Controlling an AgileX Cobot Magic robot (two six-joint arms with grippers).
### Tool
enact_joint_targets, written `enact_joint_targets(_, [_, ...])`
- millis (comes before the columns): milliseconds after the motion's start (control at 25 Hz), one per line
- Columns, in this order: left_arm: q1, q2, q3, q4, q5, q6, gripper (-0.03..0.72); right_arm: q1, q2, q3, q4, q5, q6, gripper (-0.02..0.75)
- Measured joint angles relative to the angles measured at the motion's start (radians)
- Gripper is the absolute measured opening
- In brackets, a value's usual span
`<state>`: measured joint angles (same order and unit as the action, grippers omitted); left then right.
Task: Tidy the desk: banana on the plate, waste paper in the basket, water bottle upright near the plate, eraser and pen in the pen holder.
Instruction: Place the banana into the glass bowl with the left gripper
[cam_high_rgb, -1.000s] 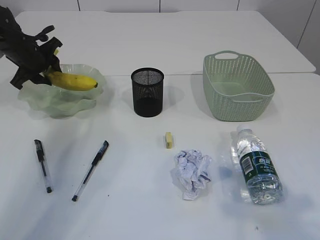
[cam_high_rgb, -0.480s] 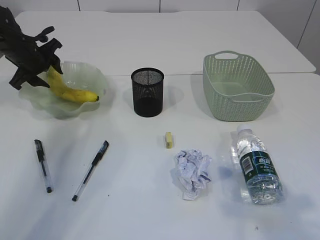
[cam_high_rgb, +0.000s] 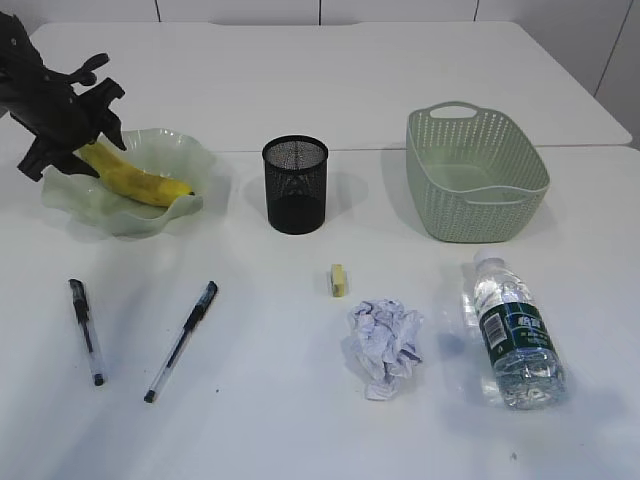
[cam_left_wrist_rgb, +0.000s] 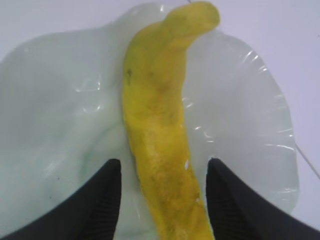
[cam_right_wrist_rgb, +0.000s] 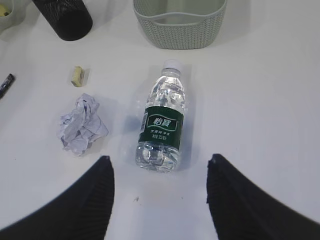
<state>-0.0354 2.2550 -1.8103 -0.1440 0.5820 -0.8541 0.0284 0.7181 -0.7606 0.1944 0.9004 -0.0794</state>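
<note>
The yellow banana (cam_high_rgb: 135, 180) lies in the pale green wavy plate (cam_high_rgb: 130, 215) at the back left. My left gripper (cam_high_rgb: 85, 150) is open above its stem end. In the left wrist view the jaws (cam_left_wrist_rgb: 162, 165) stand apart on both sides of the banana (cam_left_wrist_rgb: 160, 125), with gaps, over the plate (cam_left_wrist_rgb: 240, 100). The water bottle (cam_high_rgb: 512, 340) lies on its side at the front right. My right gripper (cam_right_wrist_rgb: 160, 157) is open in front of the bottle (cam_right_wrist_rgb: 162, 125). The crumpled paper (cam_high_rgb: 385, 340), eraser (cam_high_rgb: 339, 280) and two pens (cam_high_rgb: 85, 330) (cam_high_rgb: 182, 338) lie on the table.
The black mesh pen holder (cam_high_rgb: 295, 185) stands at the back middle. The green woven basket (cam_high_rgb: 475, 175) stands at the back right. The right wrist view also shows the paper (cam_right_wrist_rgb: 80, 125), eraser (cam_right_wrist_rgb: 77, 76), pen holder (cam_right_wrist_rgb: 65, 17) and basket (cam_right_wrist_rgb: 180, 35).
The banana has gone from hanging in my left gripper over the plate to lying in the plate. The left jaws have come open. The right side has not changed.
</note>
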Motion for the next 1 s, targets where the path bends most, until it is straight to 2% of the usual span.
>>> enact_joint_targets(280, [0.000, -0.053, 0.000, 0.009, 0.034, 0.039, 0.381, 0.000, 0.000, 0.000, 0.000, 0.000, 0.000, 0.442])
enact_joint_targets(480, [0.000, -0.102, -0.002, 0.035, 0.142, 0.147, 0.379, 0.000, 0.000, 0.000, 0.000, 0.000, 0.000, 0.442])
enact_joint_targets(680, [0.000, -0.145, -0.002, 0.106, 0.283, 0.332, 0.373, 0.000, 0.000, 0.000, 0.000, 0.000, 0.000, 0.442])
enact_joint_targets(1000, [-0.004, -0.226, -0.002, 0.113, 0.515, 0.608, 0.368, 0.000, 0.000, 0.000, 0.011, 0.014, 0.000, 0.442])
